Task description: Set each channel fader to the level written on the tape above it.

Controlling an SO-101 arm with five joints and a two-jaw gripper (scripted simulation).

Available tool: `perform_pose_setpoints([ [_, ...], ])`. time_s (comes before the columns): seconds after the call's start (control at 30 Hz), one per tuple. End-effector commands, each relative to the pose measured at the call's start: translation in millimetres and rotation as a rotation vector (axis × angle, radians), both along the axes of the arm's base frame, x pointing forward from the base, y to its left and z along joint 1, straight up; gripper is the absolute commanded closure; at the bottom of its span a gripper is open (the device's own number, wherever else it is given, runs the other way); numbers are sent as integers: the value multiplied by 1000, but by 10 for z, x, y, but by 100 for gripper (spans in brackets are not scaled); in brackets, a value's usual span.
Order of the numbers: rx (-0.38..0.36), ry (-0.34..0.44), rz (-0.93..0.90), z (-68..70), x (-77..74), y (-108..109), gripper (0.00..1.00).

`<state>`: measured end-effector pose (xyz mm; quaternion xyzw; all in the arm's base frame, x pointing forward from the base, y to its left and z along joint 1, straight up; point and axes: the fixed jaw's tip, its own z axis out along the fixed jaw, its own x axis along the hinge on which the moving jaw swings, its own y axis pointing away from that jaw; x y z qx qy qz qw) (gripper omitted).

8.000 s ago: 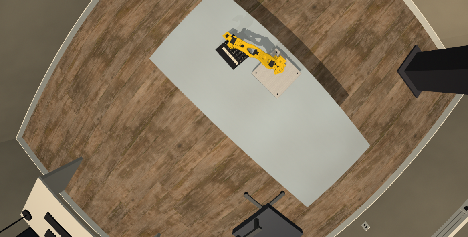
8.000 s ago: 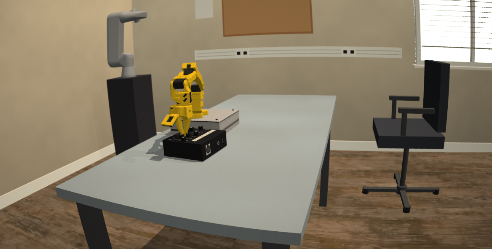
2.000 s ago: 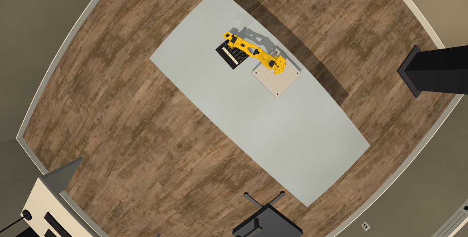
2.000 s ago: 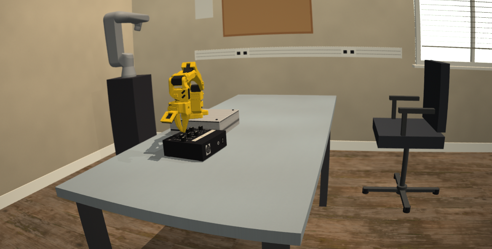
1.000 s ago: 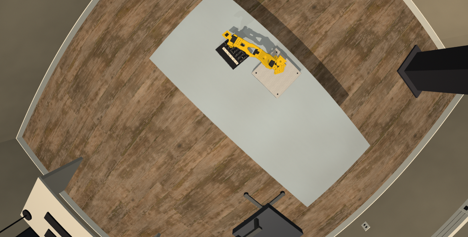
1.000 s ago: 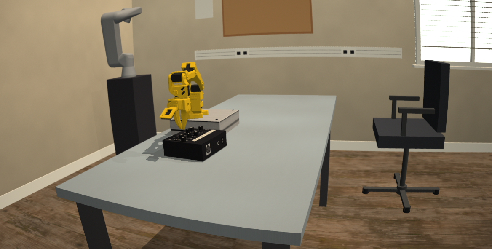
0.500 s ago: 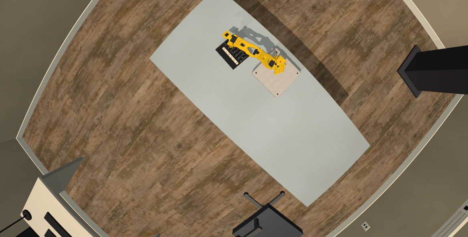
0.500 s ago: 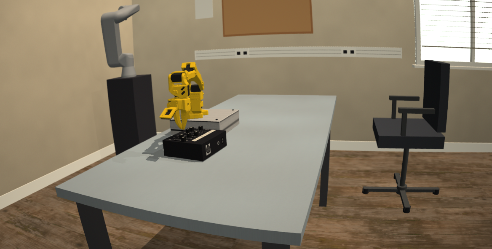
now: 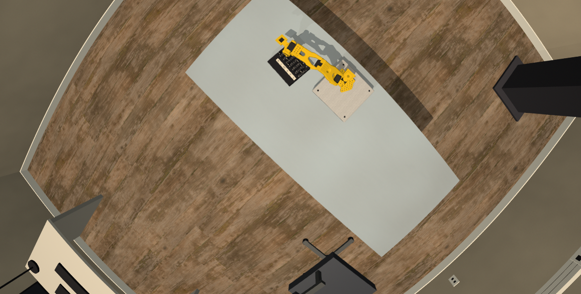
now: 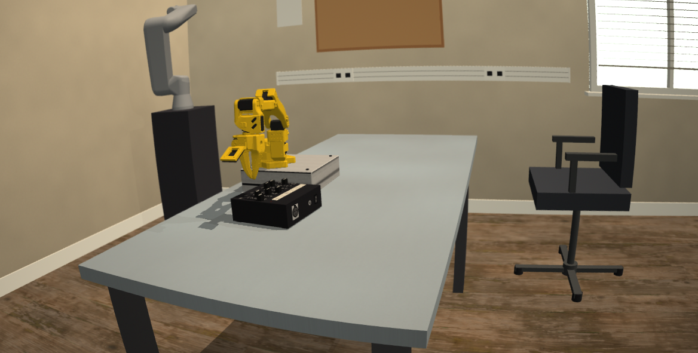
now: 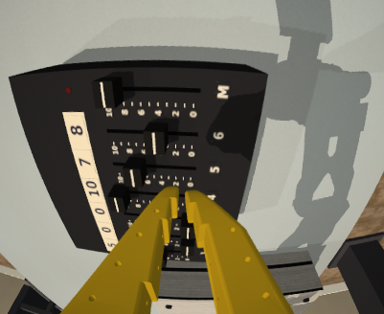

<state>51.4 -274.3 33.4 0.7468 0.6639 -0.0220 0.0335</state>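
Observation:
The black lighting desk (image 9: pixel 289 81) (image 10: pixel 261 214) (image 11: pixel 50 158) lies under my gripper (image 10: pixel 251 176) (image 11: pixel 181 192), which is shut and empty above the desk near channel 4's low end. The tape (image 9: pixel 285 68) (image 10: pixel 288 192) (image 11: pixel 84 163) reads 8, 7, 10, 0, 0, 5 from channel 6 down. In the wrist view, the master fader (image 11: pixel 105 93) stands near 10. Channel 6's fader (image 11: pixel 155 140) stands between 4 and 6, channel 5's fader (image 11: pixel 133 174) near 8, and channel 4's fader (image 11: pixel 119 200) near 10. The fingers partly hide the lower channels; two knobs show near their low ends.
The arm's pale base board (image 9: pixel 343 102) (image 10: pixel 324 167) stands beside the desk on the grey table (image 9: pixel 325 161) (image 10: pixel 371 233). The arm's shadow falls on the table past the desk. A chair (image 10: pixel 578 194) and a grey robot on a black pedestal (image 10: pixel 187 160) stand off the table.

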Motion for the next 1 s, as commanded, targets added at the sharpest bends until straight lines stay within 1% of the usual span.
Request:
perform_pose_setpoints([
  [0.0,11,2,-3,0,-63,-14,100],
  [0.27,-14,0,-4,60,-114,-54,100],
  [0.97,-15,0,-4,62,-115,-55,100],
])
